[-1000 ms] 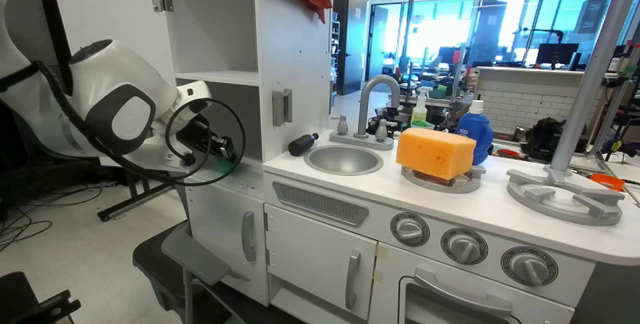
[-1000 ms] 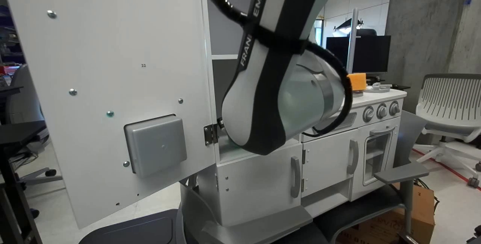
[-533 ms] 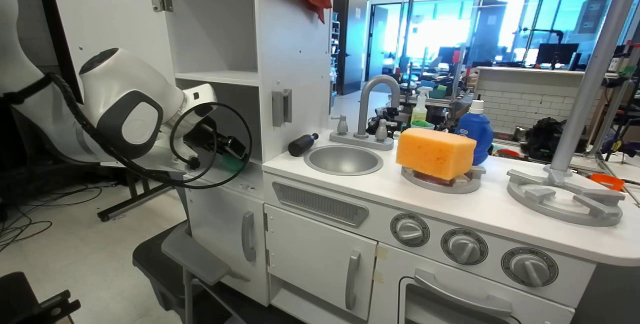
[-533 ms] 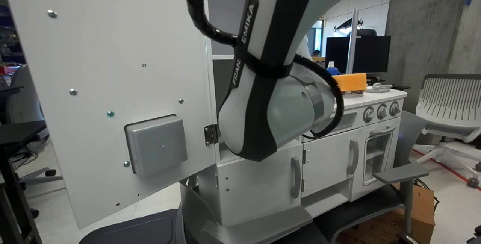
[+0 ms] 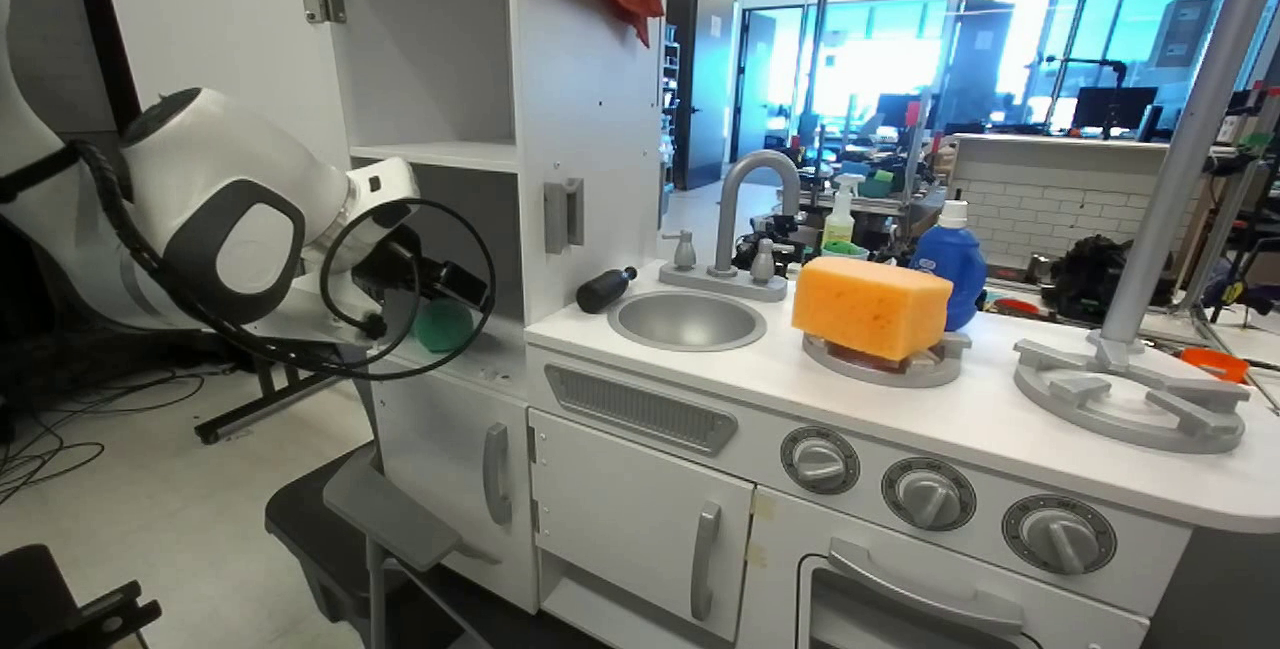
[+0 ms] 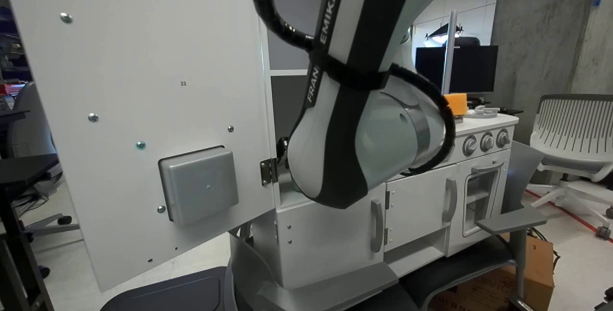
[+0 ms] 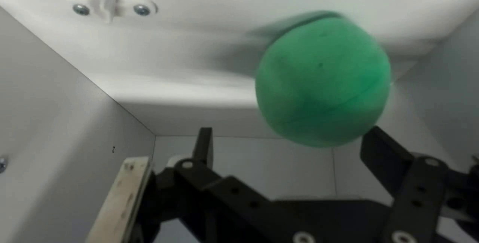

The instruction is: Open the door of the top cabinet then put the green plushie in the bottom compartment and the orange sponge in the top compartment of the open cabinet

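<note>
With the door (image 6: 129, 62) standing open, the gripper (image 7: 289, 145) reaches into the bottom compartment (image 5: 500, 201), its fingers (image 7: 204, 143) spread wide and holding nothing. In the wrist view the green plushie (image 7: 323, 82) sits at about one o'clock from the midpoint between them and seems to rest on the compartment's white floor (image 7: 176, 40) — one fingertip overlaps its edge near five o'clock, though I cannot tell whether they touch. The release looks done, so the coming move probably turns on backing out cleanly, then crossing to the orange sponge (image 5: 870, 307): in an exterior view it lies well apart from the gripper at three o'clock, set atop a grey ring-shaped burner (image 5: 875, 378), long axis running from nine to three and dipping slightly toward four. The plushie is round, matte and faintly seamed, and might roll on the smooth panel if brushed. The sponge is a thick, pitted foam block — likely to give under a squeeze.
</note>
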Robot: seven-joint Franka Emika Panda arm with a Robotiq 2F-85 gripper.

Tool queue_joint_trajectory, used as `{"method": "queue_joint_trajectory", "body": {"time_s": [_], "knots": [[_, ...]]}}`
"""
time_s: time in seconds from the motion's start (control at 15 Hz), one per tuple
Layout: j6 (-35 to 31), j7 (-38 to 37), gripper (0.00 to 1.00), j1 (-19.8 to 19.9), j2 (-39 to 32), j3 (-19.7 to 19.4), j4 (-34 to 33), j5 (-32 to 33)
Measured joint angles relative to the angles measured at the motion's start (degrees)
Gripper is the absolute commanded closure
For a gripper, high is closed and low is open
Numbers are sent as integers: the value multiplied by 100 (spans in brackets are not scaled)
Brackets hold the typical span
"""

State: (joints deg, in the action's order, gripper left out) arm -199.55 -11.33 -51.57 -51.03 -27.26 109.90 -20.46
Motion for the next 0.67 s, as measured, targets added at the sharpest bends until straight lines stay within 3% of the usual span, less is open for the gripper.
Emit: {"method": "queue_joint_trajectory", "body": {"time_s": [0.4, 0.67], "knots": [[2, 571, 0, 24, 1303, 330, 1445, 15], [932, 1141, 0, -58, 2532, 63, 2428, 234]]}}
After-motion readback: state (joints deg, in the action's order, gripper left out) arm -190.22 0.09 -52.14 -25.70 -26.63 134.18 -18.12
